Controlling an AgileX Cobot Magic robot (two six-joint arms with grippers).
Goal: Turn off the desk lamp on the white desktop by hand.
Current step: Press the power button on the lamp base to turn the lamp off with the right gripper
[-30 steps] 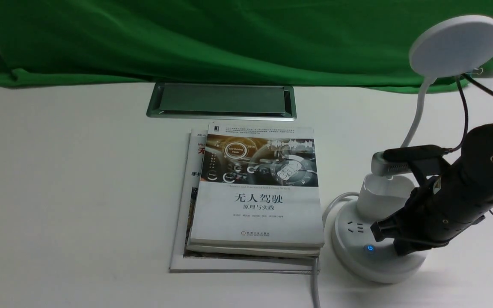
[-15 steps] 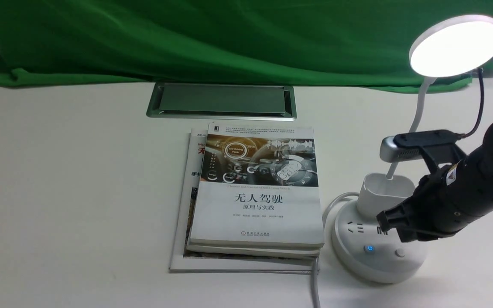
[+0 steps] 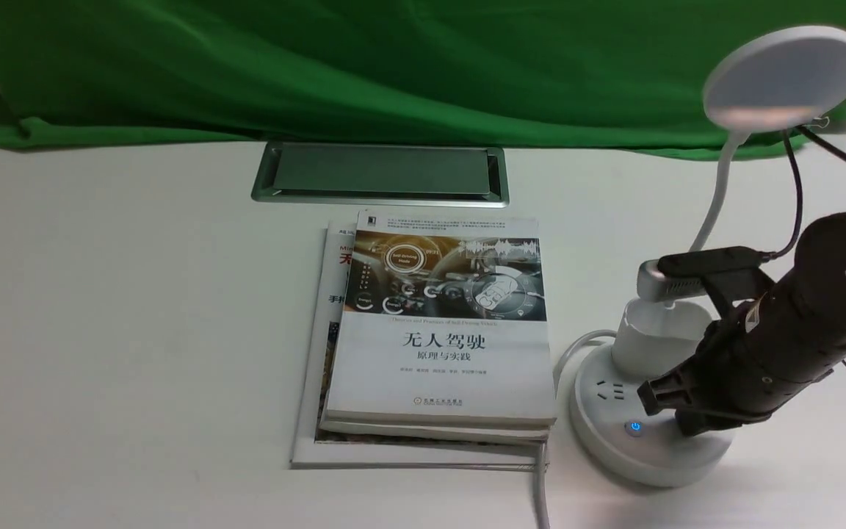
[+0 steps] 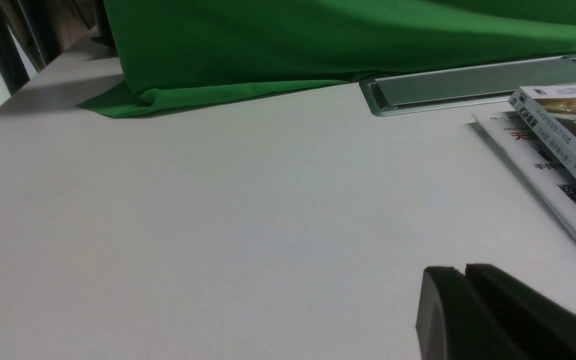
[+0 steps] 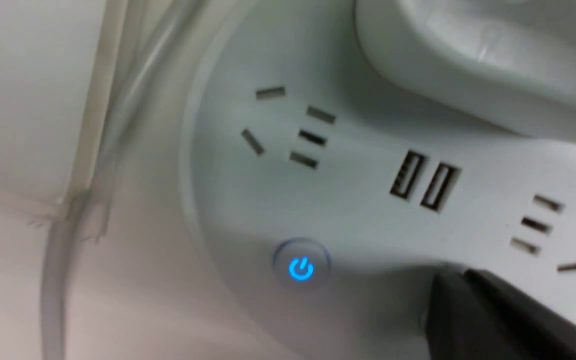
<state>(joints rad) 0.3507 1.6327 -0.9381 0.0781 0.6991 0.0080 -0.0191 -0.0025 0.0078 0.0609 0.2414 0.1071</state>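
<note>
On the white matte desktop [image 3: 136,308], the white disc-headed desk lamp [image 3: 651,448] stands at right, head unlit. Your black blocky-fingered right gripper [image 5: 455,300], fingers together, empty, covers its base's near side, presumably pressing the switch; your black left gripper [image 4: 463,280] is closed, empty.

I'm reading large Chinese characters, 无人驾驶, with 原理与实践 beneath, on the top book [image 3: 441,375], and "Self-Driving Mode" in its cover's circle. On the lamp base [image 5: 238,200], I'm seeing a blue power sign glowing on a button [image 5: 301,268].
</note>
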